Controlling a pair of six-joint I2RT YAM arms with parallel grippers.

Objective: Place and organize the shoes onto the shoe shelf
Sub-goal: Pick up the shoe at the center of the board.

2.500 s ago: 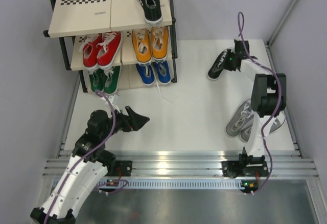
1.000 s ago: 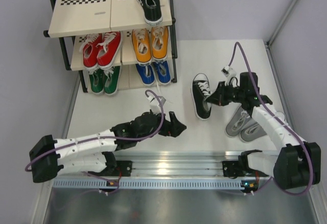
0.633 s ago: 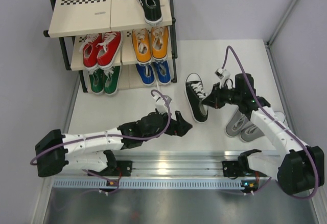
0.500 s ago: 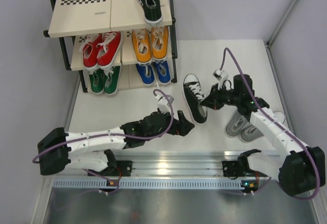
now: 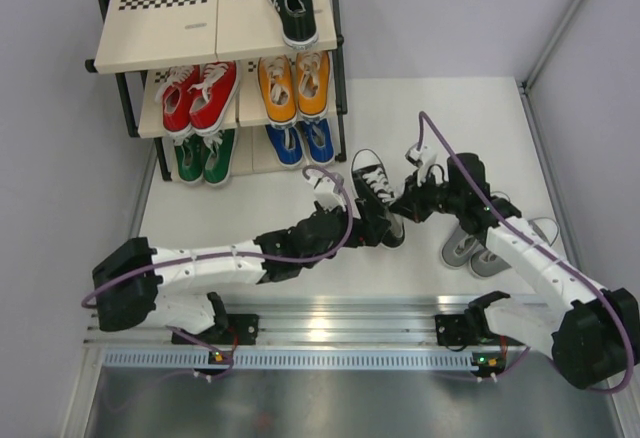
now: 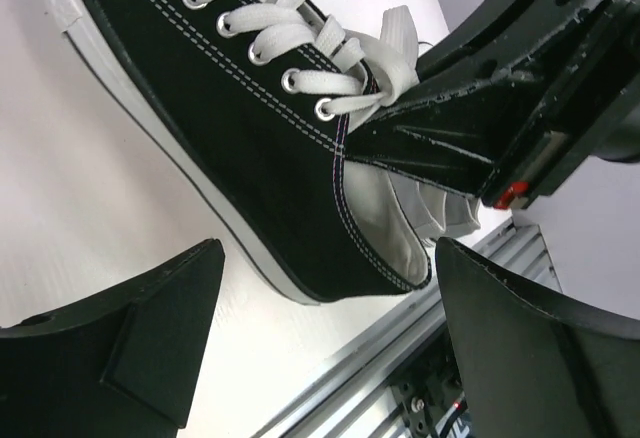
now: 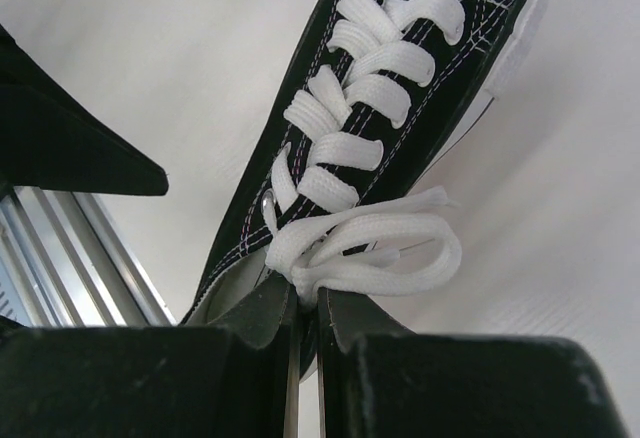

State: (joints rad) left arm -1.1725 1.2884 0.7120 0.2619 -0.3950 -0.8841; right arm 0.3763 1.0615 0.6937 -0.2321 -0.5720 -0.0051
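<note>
On the black-framed, beige-board shoe shelf (image 5: 160,33): red pair (image 5: 200,95), orange pair (image 5: 293,86), green pair (image 5: 205,156), blue pair (image 5: 300,142), one black canvas sneaker (image 5: 292,3). Right of it — the second black sneaker (image 5: 372,190), right gripper (image 7: 308,308) clamped on its laces, left gripper (image 6: 325,268) gaping at its heel. Farther right, the grey pair (image 5: 470,243) — unshelved.

This is a robotics lab test cell. Plain grey partition walls (image 5: 50,178) enclose my white desk (image 5: 420,108). My left arm (image 5: 200,263) and right arm (image 5: 530,258) are bolted to a bare aluminium rail (image 5: 340,320).
</note>
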